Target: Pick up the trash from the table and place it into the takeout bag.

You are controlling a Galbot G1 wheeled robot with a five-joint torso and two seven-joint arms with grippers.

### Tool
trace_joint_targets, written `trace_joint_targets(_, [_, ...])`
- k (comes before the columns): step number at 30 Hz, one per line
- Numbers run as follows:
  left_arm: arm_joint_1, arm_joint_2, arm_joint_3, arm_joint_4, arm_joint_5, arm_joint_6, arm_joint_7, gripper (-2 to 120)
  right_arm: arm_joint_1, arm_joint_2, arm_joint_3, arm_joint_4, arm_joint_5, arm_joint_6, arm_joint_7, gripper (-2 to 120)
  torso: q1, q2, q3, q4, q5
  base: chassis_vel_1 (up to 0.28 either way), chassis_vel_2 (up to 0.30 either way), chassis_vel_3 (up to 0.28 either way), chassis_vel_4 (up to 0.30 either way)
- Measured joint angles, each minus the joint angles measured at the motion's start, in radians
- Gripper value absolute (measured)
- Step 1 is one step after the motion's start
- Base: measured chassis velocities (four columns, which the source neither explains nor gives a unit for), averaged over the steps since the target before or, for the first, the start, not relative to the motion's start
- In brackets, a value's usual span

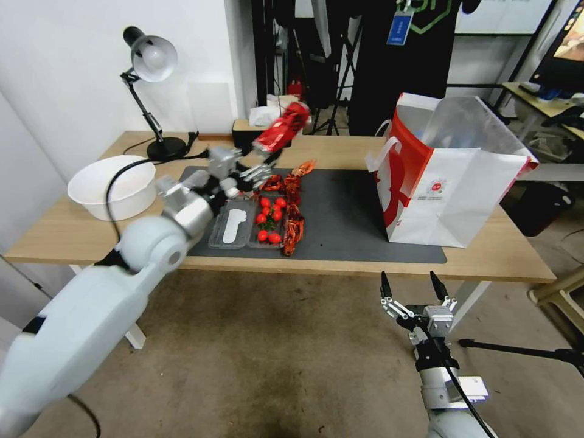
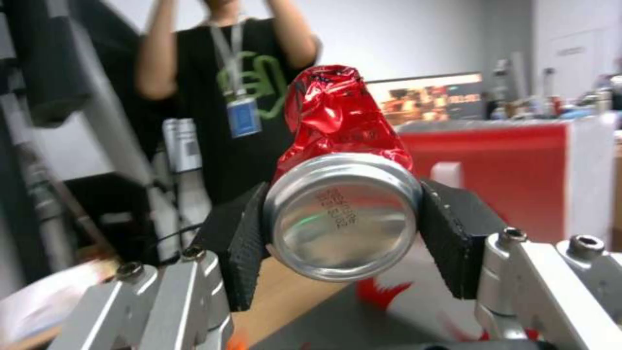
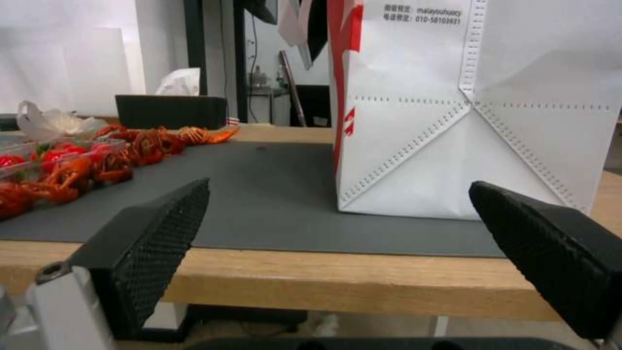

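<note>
My left gripper (image 1: 263, 159) is shut on a crushed red drink can (image 1: 281, 128), held tilted in the air above the table's (image 1: 73, 234) far middle, left of the takeout bag (image 1: 453, 176). In the left wrist view the can's silver base (image 2: 343, 216) sits clamped between the black pads (image 2: 243, 245) of the left gripper (image 2: 343, 238). The white bag with red side panels stands open on the dark grey mat (image 1: 347, 210) at the right. My right gripper (image 1: 412, 281) is held open just in front of the table's front edge, facing the bag's base (image 3: 466, 131).
A white round basin (image 1: 112, 185) stands at the table's left, with a desk lamp (image 1: 152, 67) behind it. Clear trays with cherry tomatoes (image 1: 271, 218) and red crayfish (image 1: 294, 204) lie on the mat. A black tissue box (image 3: 172, 111) sits at the far edge. A person stands behind the table.
</note>
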State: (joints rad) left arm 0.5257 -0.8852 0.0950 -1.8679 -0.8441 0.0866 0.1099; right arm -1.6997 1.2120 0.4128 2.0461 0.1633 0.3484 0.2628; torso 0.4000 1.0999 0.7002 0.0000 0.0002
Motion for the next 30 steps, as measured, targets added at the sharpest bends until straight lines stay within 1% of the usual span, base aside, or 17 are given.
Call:
trace_joint_targets(2, [-0.076, -0.032, 0.057, 0.028, -0.021, 0.001, -0.005, 52, 0.000, 0.000, 0.001, 0.001, -0.001, -0.001, 0.000, 100, 0.000, 0.000, 0.000, 0.0001, 0.0000, 0.000, 0.000, 0.000, 0.000])
trace_joint_targets(3, [-0.076, -0.032, 0.057, 0.028, -0.021, 0.001, -0.005, 52, 0.000, 0.000, 0.001, 0.001, -0.001, -0.001, 0.000, 100, 0.000, 0.000, 0.000, 0.0001, 0.0000, 0.000, 0.000, 0.000, 0.000])
trace_joint_targets(4, [-0.115, -0.049, 0.084, 0.045, -0.033, 0.001, -0.007, 52, 0.001, 0.000, 0.001, 0.001, -0.002, -0.001, 0.001, 100, 0.000, 0.000, 0.000, -0.0004, -0.0001, 0.000, 0.000, 0.000, 0.000])
trace_joint_targets(6, [-0.197, -0.090, 0.144, 0.087, -0.064, 0.004, -0.012, 52, 0.003, 0.000, 0.002, 0.001, -0.002, -0.003, 0.001, 100, 0.000, 0.000, 0.000, 0.0001, 0.0003, 0.000, 0.000, 0.000, 0.000])
trace_joint_targets(7, [-0.197, -0.090, 0.144, 0.087, -0.064, 0.004, -0.012, 52, 0.003, 0.000, 0.002, 0.001, -0.002, -0.003, 0.001, 100, 0.000, 0.000, 0.000, 0.0001, 0.0003, 0.000, 0.000, 0.000, 0.000])
trace_joint_targets(10, [-0.309, -0.154, 0.233, 0.159, -0.100, 0.007, -0.022, 52, 0.011, -0.002, 0.002, -0.004, -0.003, -0.004, 0.002, 100, 0.000, 0.000, 0.000, 0.0000, 0.0003, 0.000, 0.000, 0.000, 0.000])
trace_joint_targets(11, [-0.309, -0.154, 0.233, 0.159, -0.100, 0.007, -0.022, 52, 0.011, -0.002, 0.002, -0.004, -0.003, -0.004, 0.002, 100, 0.000, 0.000, 0.000, 0.0000, 0.0003, 0.000, 0.000, 0.000, 0.000])
trace_joint_targets(13, [-0.379, -0.201, 0.285, 0.212, -0.114, 0.008, -0.025, 52, 0.017, -0.004, 0.002, -0.006, -0.003, -0.007, 0.003, 100, 0.000, 0.000, 0.000, 0.0000, 0.0001, 0.000, 0.000, 0.000, 0.000])
trace_joint_targets(14, [-0.379, -0.201, 0.285, 0.212, -0.114, 0.008, -0.025, 52, 0.017, -0.004, 0.002, -0.006, -0.003, -0.007, 0.003, 100, 0.000, 0.000, 0.000, 0.0000, 0.0001, 0.000, 0.000, 0.000, 0.000])
trace_joint_targets(17, [-0.446, -0.265, 0.338, 0.277, -0.128, 0.008, -0.026, 52, 0.022, -0.005, 0.002, -0.007, -0.003, -0.007, 0.003, 100, 0.000, 0.000, 0.000, 0.0000, 0.0000, 0.000, 0.000, 0.000, 0.000])
trace_joint_targets(18, [-0.446, -0.265, 0.338, 0.277, -0.128, 0.008, -0.026, 52, 0.022, -0.005, 0.002, -0.007, -0.003, -0.007, 0.003, 100, 0.000, 0.000, 0.000, 0.0000, 0.0000, 0.000, 0.000, 0.000, 0.000])
trace_joint_targets(20, [-0.482, -0.308, 0.370, 0.319, -0.134, 0.007, -0.025, 52, 0.023, -0.006, 0.002, -0.007, -0.003, -0.008, 0.004, 100, 0.000, 0.000, 0.000, 0.0000, 0.0002, 0.000, 0.000, 0.000, 0.000])
trace_joint_targets(21, [-0.482, -0.308, 0.370, 0.319, -0.134, 0.007, -0.025, 52, 0.023, -0.006, 0.002, -0.007, -0.003, -0.008, 0.004, 100, 0.000, 0.000, 0.000, 0.0000, 0.0002, 0.000, 0.000, 0.000, 0.000])
trace_joint_targets(24, [-0.521, -0.368, 0.410, 0.367, -0.143, 0.003, -0.023, 52, 0.023, -0.005, 0.005, -0.006, -0.003, -0.008, 0.006, 100, 0.000, 0.000, 0.000, 0.0001, 0.0001, 0.000, 0.000, 0.000, 0.000])
trace_joint_targets(25, [-0.521, -0.368, 0.410, 0.367, -0.143, 0.003, -0.023, 52, 0.023, -0.005, 0.005, -0.006, -0.003, -0.008, 0.006, 100, 0.000, 0.000, 0.000, 0.0001, 0.0001, 0.000, 0.000, 0.000, 0.000])
trace_joint_targets(28, [-0.542, -0.425, 0.439, 0.410, -0.154, -0.001, -0.018, 52, 0.022, 0.001, 0.009, -0.005, -0.003, -0.007, 0.008, 100, 0.000, 0.000, 0.000, -0.0001, 0.0001, 0.000, 0.000, 0.000, 0.000])
trace_joint_targets(30, [-0.548, -0.444, 0.449, 0.430, -0.155, -0.004, -0.010, 52, 0.021, 0.002, 0.011, -0.004, -0.003, -0.007, 0.008, 100, 0.000, 0.000, 0.000, -0.0001, 0.0002, 0.000, 0.000, 0.000, 0.000])
